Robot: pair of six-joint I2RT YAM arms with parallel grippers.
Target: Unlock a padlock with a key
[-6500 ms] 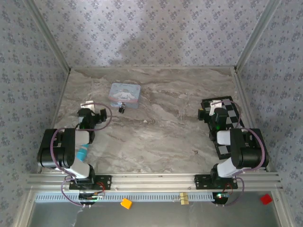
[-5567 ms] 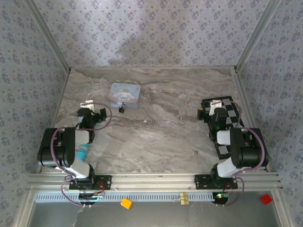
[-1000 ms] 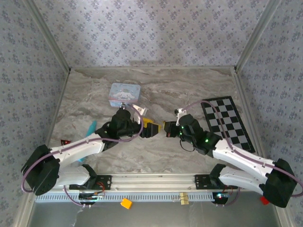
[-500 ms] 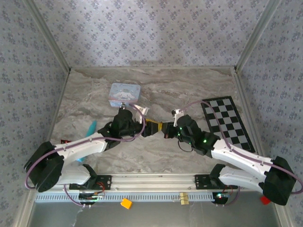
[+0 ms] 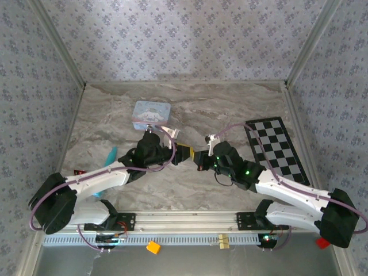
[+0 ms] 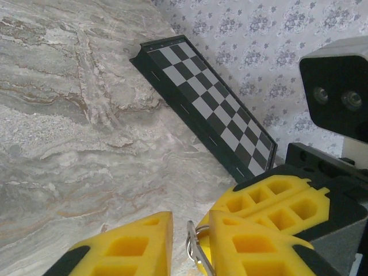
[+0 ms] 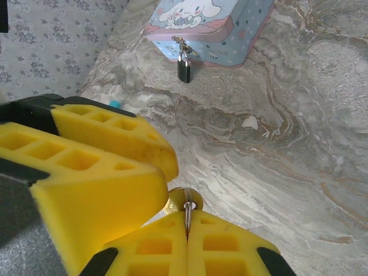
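In front of the cartoon tin (image 7: 230,29) with its padlock (image 7: 183,70), right claw (image 7: 187,230) clamps the key ring (image 7: 187,202), likely to pass it; left claw (image 6: 190,223) narrow around it, grip I cannot tell

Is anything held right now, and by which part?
The key: the right gripper pinches its thin metal ring. The left gripper flanks the same ring; whether it grips cannot be told.

Soft, even daylight, faint shadows; wrist views blur slightly up close.
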